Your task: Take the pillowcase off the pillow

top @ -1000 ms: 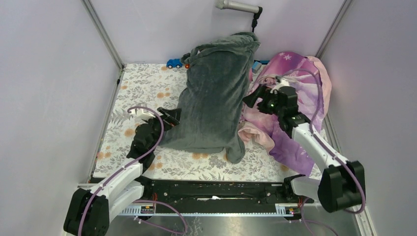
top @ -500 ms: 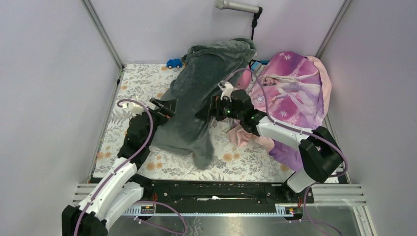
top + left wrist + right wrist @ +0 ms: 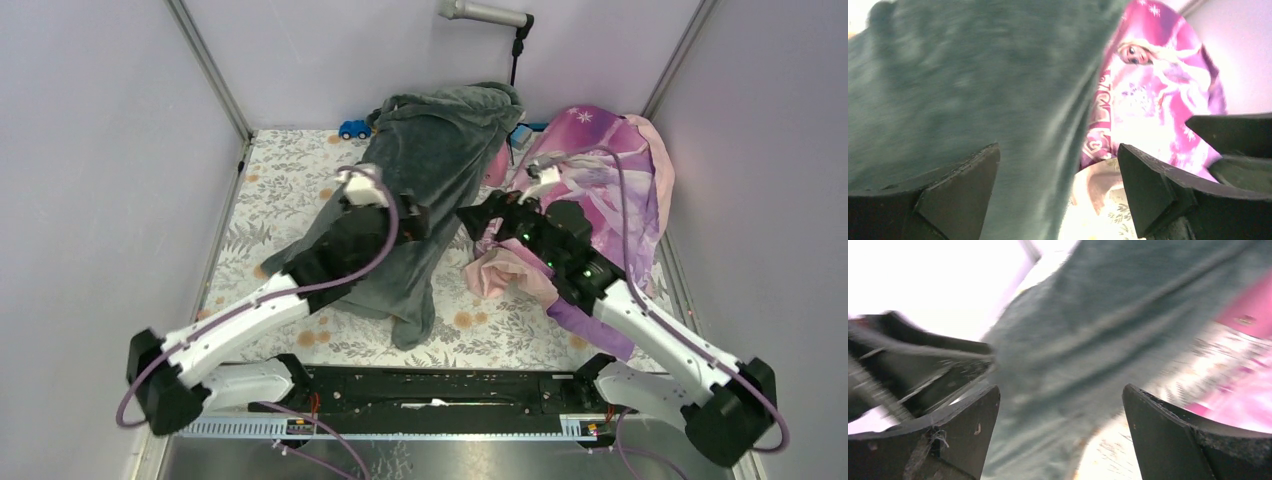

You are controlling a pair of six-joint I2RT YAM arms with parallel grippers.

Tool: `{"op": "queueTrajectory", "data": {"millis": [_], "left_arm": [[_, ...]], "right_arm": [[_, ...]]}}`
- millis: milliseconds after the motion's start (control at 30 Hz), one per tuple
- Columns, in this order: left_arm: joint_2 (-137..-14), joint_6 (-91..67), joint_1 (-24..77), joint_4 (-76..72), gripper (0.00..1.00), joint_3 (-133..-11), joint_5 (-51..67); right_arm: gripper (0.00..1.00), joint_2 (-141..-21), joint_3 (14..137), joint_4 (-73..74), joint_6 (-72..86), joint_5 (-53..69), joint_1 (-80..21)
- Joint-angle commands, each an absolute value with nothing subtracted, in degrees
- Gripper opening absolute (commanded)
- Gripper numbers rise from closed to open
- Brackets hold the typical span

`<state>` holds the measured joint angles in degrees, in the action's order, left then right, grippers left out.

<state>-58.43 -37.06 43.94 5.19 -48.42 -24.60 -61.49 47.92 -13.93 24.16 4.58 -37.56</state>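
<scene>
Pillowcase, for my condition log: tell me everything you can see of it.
The pillowcase is dark grey-green plush, wrinkled, bulging, no white showing. It lies diagonally on the floral cloth, far end against the back wall. Princess-print fabric abuts its right side; the open left end effector hovers over its middle, the right end effector at its right edge.
</scene>
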Motion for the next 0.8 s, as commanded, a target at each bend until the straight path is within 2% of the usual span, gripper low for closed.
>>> {"op": "queueTrajectory", "data": {"millis": [0,100,200,400,433,500,667,700,767], "left_arm": [[-70.5,-22.2,53.3,13.4,0.99,-63.3,-41.9],[-79.6,-21.6,54.3,19.5,0.99,-69.9,-45.9],[-84.5,-23.4,53.5,22.1,0.99,-71.2,-48.6],[-81.2,-29.2,47.0,20.1,0.99,-62.3,-38.6],[-79.8,-30.1,46.1,20.0,0.96,-60.4,-38.4],[-75.9,-34.0,44.0,20.8,0.73,-56.0,-39.8],[-57.6,-42.2,35.7,15.6,0.05,-38.3,-36.6],[-54.0,-43.2,33.1,15.6,0.0,-36.1,-36.0],[-47.6,-43.8,30.7,15.8,0.0,-33.4,-35.6]], "right_arm": [[1.0,-54.1,41.8,-9.0,22.8,-7.8,-33.4],[1.0,-50.8,39.7,-7.3,21.4,-11.7,-32.9],[1.0,-50.8,39.9,-5.9,21.1,-12.9,-32.7],[0.99,-55.4,42.4,-6.0,23.2,-10.7,-32.2],[1.0,-56.7,43.1,-6.0,23.5,-10.2,-32.1],[1.0,-59.0,44.7,-6.0,24.6,-9.4,-31.9],[1.0,-66.1,49.4,-7.0,27.4,-6.0,-30.6],[1.0,-67.5,50.5,-7.6,27.9,-5.2,-30.3],[1.0,-69.8,53.3,-8.6,28.6,-3.8,-29.3]]}}
